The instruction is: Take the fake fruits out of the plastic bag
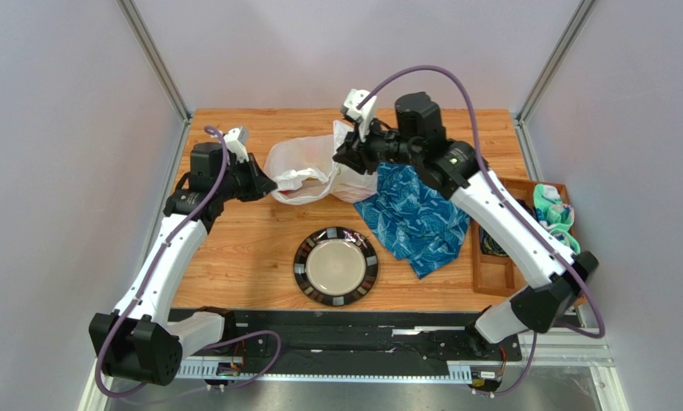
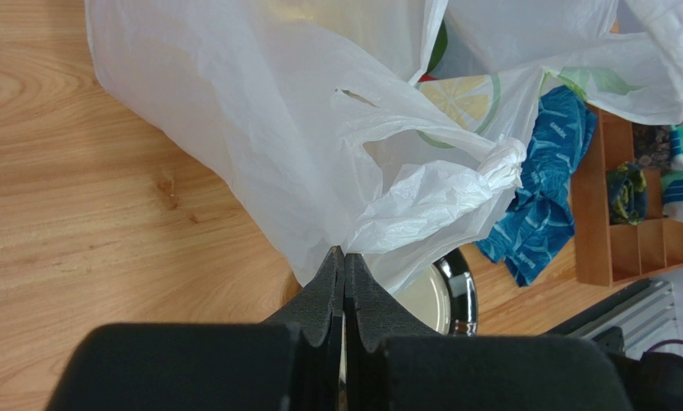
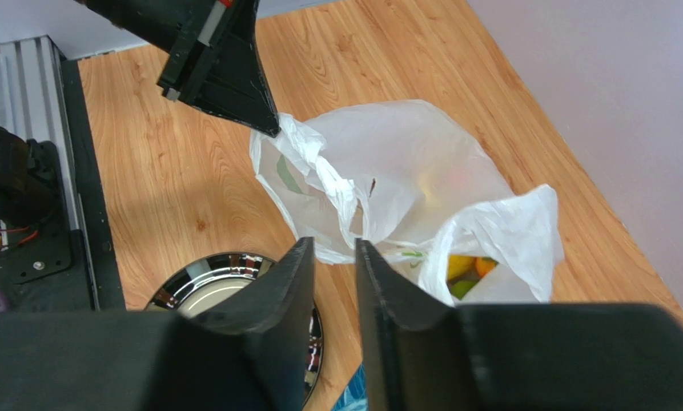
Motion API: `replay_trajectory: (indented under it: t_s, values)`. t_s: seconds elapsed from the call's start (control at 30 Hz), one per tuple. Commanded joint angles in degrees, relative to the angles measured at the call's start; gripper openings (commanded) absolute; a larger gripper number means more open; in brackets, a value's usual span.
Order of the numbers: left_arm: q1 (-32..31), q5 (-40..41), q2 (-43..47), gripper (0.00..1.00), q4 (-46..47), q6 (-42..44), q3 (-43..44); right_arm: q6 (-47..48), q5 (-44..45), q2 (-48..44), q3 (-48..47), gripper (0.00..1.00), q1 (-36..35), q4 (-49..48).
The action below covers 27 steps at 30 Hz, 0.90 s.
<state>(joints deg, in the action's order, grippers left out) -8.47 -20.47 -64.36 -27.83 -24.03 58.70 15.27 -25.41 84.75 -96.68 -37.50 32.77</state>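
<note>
Left gripper [image 2: 343, 253] pinches the crinkly white plastic bag [image 2: 259, 111]; right gripper [image 3: 334, 250], narrowly parted, empty, should enter its mouth toward glossy fake fruits [image 3: 465, 267].

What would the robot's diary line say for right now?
left gripper: shut on plastic bag handle | right gripper: open, at the bag | fake fruits: inside bag, not out yet

A robotics laboratory test cell is indicated. A light wooden tabletop [image 1: 242, 257] is enclosed by plain pale grey wall panels [image 1: 62, 128] held in bare aluminium frame posts [image 1: 154, 56]. Two white-and-black jointed robot arms [image 1: 160, 265] are bolted to a black slotted base rail [image 1: 362, 338] at the near edge, and purple cables [image 1: 439, 73] are routed along them. Exposed red and black wiring [image 3: 6, 235] is visible at that edge.
</note>
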Motion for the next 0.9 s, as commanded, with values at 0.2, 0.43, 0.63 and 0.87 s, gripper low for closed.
replay_trajectory:
  t_s: [0.2,0.43,0.63,0.87]
  values:
    - [0.3,-3.0,4.6,0.00,3.1,1.2,6.2,2.1,12.2,20.7,-4.7,0.27,-0.5,-4.5]
    - [-0.3,-12.2,0.8,0.76,-1.9,26.9,12.8,3.2,14.7,18.5,1.5,0.27,-1.0,-4.3]
    - [-1.3,-21.3,-4.3,0.80,-6.2,41.1,20.7,2.2,14.2,17.4,3.9,0.28,-1.0,-5.1]
    - [-12.1,-12.6,-9.1,0.81,-13.8,61.3,26.5,1.6,14.0,17.8,3.7,0.29,-1.0,-5.4]
